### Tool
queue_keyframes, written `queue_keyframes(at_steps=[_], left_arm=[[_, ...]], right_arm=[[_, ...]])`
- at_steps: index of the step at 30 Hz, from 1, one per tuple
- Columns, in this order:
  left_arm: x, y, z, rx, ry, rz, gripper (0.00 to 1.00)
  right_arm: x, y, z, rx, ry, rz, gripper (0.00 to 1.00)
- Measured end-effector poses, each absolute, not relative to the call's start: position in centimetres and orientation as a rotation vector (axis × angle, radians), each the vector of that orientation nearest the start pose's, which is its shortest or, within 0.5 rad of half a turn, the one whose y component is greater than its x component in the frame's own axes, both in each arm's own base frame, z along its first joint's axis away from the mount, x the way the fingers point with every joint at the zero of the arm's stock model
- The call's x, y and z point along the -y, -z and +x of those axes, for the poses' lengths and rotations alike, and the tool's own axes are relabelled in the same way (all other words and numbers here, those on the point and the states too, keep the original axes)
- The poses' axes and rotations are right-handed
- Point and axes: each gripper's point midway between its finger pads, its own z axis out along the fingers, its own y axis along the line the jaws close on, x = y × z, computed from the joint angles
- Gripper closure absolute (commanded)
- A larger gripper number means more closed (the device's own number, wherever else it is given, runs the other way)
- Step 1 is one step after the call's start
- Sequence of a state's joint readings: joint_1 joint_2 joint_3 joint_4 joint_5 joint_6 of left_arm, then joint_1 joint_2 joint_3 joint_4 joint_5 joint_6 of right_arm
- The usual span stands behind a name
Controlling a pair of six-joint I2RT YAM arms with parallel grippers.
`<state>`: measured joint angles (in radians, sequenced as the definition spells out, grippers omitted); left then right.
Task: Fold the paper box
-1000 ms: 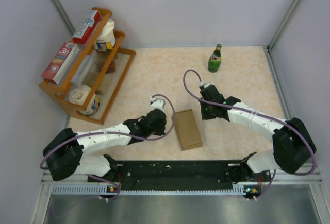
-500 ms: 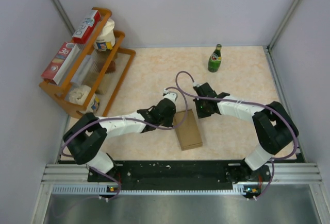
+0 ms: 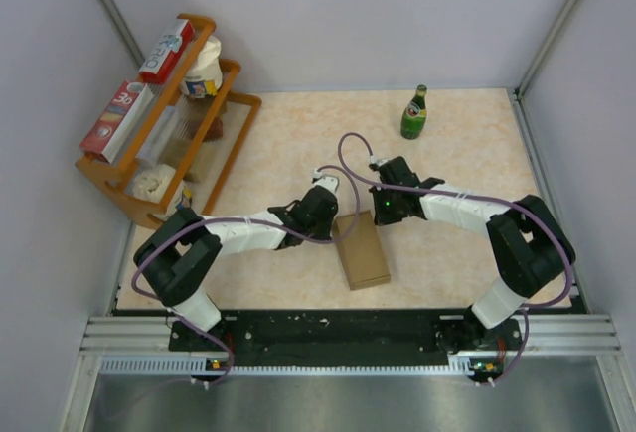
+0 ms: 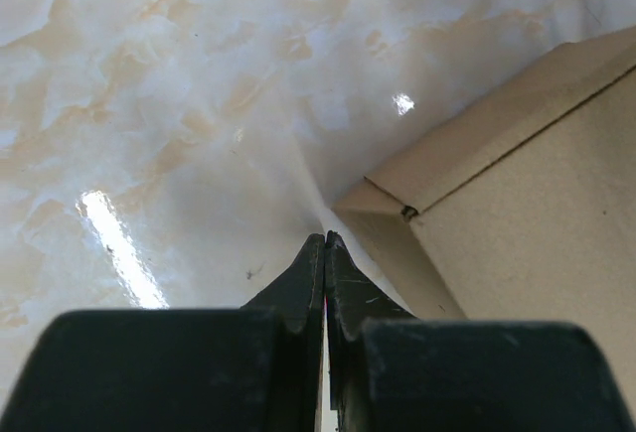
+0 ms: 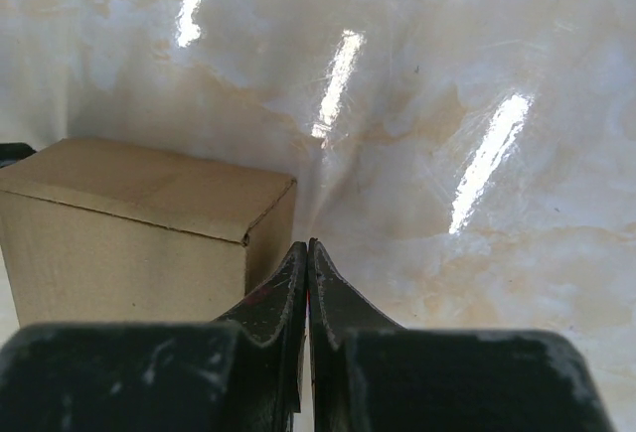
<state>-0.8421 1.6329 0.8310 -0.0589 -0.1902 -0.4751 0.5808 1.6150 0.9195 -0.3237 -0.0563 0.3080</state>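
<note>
- The left arm runs from its base at 7 o'clock, folds hard at the elbow and lies low across the worktop, with the forearm aimed towards 3 o'clock.
- The left jaws are clenched, pads pressed flat together with nothing between them. The tips are down at the worktop, just off the 11 o'clock corner of the box.
- From the left wrist view I cannot tell whether those tips touch the cardboard.
- The right arm comes up from its base at 5 o'clock and bends at the elbow out by 4 o'clock. It stretches low towards 9 o'clock, mirroring the other.
- The right jaws are clenched on nothing as well, with the tips low beside the box's 1 o'clock corner, right by its upright edge. Contact there is too close to call.
- The two wrists face each other across the far end of the box.
- The box lies flat near the middle of the worktop, a little towards 6 o'clock. It is a shut brown block with its long side running roughly 12 to 6.
- By count there are two arms and one box.
- One green bottle stands upright well apart, at 1 o'clock from the box.
- One wooden rack stands at 10 o'clock.
- It holds two red-and-white cartons and two pale tubs.
</note>
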Motion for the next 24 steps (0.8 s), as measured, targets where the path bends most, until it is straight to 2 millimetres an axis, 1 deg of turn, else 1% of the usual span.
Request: queue_keyframes(at_steps=[5, 8, 12, 24], left_arm=[[27.7, -2.7, 27.4, -2.422, 0.372, 0.347, 1.00], [28.1, -2.7, 27.7, -2.427, 0.386, 0.352, 1.00], [28.7, -2.4, 27.7, -2.436, 0.405, 0.363, 1.00], [29.4, -2.4, 27.8, -2.440, 0.458, 0.366, 1.00]], right_arm=[[-21.6, -3.5, 28.3, -2.616, -0.427, -0.380, 1.00], [-21.9, -3.6, 28.2, -2.618, -0.452, -0.386, 1.00], [-22.0, -3.6, 28.1, -2.621, -0.471, -0.387, 1.00], [-22.5, -3.7, 27.6, -2.638, -0.538, -0.377, 1.00]])
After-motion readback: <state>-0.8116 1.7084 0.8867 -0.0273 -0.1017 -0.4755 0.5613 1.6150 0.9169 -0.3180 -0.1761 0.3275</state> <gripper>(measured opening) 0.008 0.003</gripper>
